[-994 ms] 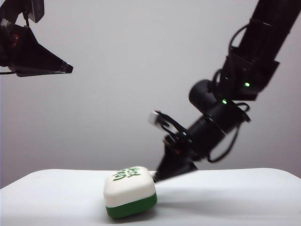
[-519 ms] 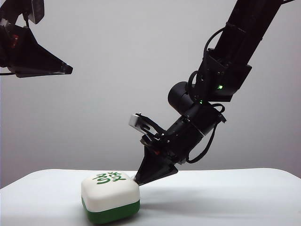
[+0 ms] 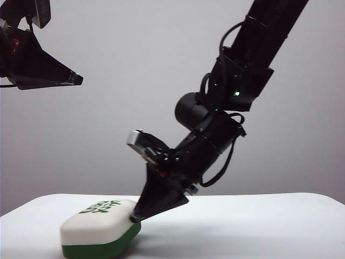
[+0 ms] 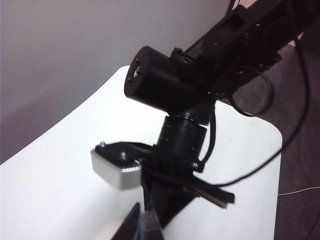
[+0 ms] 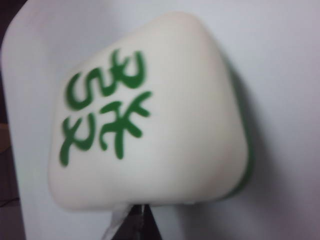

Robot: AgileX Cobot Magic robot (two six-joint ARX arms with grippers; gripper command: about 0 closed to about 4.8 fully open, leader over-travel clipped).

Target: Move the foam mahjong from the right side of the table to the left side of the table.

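The foam mahjong (image 3: 97,231), white on top with a dark green base and a green character, lies on the table (image 3: 259,226) at its left front. It fills the right wrist view (image 5: 150,125). My right gripper (image 3: 133,218) is shut, and its pointed tip (image 5: 142,206) presses against the block's right edge. The left gripper (image 3: 81,79) hangs high at the upper left, shut and empty, well above the block. In the left wrist view its jaws (image 4: 142,215) stand together, looking down on the right arm (image 4: 170,90).
The white table (image 4: 50,190) has a rounded far corner and its left edge lies close beyond the block. The right arm slants down from the upper right across the middle. A plain grey wall stands behind.
The right gripper has swept leftwards with its shut tip against the block, sliding and turning the foam mahjong from the table's middle to the left. The left gripper has stayed put.
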